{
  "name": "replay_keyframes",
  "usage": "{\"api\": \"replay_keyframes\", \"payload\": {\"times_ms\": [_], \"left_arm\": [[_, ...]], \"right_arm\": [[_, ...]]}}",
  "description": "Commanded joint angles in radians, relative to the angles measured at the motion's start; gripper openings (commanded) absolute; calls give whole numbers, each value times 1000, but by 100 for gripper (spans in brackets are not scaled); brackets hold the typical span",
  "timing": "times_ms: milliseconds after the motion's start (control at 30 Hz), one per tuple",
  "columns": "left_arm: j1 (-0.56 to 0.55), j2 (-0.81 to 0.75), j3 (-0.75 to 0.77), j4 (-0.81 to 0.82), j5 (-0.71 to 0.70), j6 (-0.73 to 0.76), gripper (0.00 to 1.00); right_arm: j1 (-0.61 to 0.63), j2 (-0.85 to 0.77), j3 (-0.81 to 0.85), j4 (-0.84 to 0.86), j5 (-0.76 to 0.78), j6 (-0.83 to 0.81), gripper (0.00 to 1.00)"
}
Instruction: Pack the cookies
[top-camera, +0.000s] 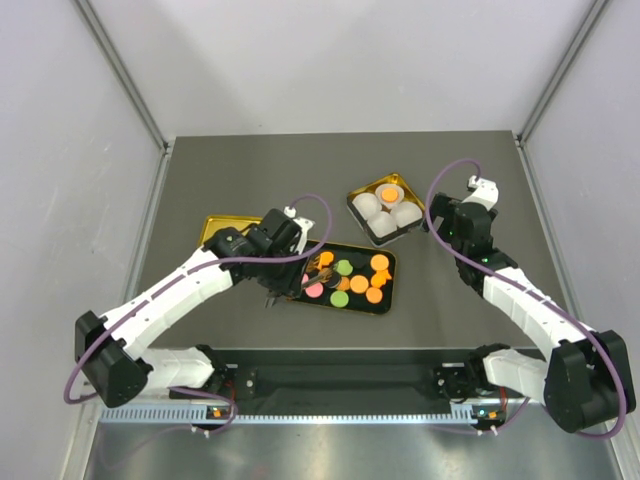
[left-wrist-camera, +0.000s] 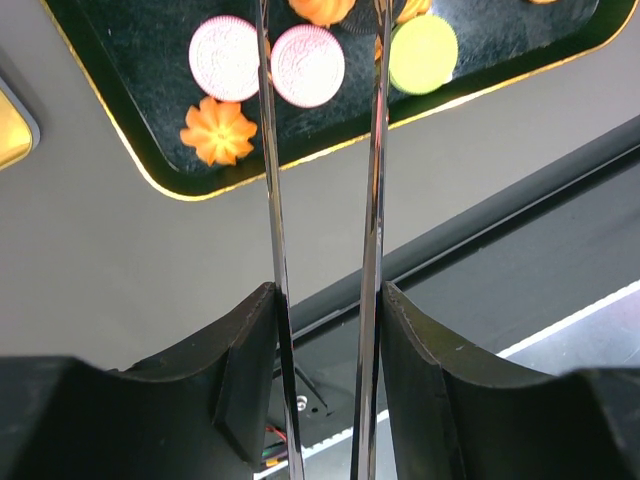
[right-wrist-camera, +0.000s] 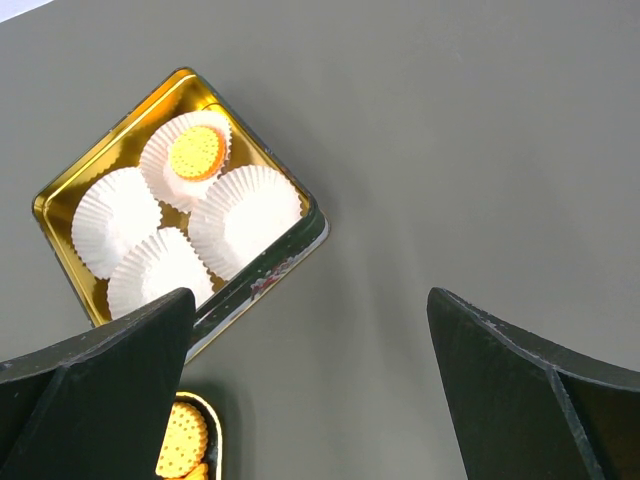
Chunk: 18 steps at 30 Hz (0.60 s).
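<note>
Orange, pink and green cookies (top-camera: 360, 283) lie in a black gold-rimmed tray (top-camera: 388, 290). My left gripper (top-camera: 283, 288) is shut on thin metal tongs (left-wrist-camera: 372, 200), whose two blades reach over the tray's left end. They pass beside two pink cookies (left-wrist-camera: 308, 65), with an orange flower-shaped one (left-wrist-camera: 218, 130) to the left and a green one (left-wrist-camera: 423, 52) to the right. The tong tips run off the top of the left wrist view near an orange cookie (left-wrist-camera: 320, 8); I cannot tell whether they hold it. My right gripper (right-wrist-camera: 310, 310) stands open over bare table, right of the gold box (top-camera: 352, 196).
The gold box (right-wrist-camera: 60, 190) holds several white paper cups; one cup carries an orange round cookie (right-wrist-camera: 195, 152). A gold lid (top-camera: 215, 228) lies left of the tray, partly under my left arm. The table's front rail (left-wrist-camera: 480, 240) runs just below the tray.
</note>
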Motion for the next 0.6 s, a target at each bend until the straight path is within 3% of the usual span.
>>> {"api": "replay_keyframes", "payload": {"times_ms": [0,567], "left_arm": [[1,-35,-4,-31,-1,-12,48],[1,-29,-41,-6,46,-19,45]], "right_arm": [[-11,-5,13,34,-5,5,100],[-11,-10,12,34,-5,7,100]]}}
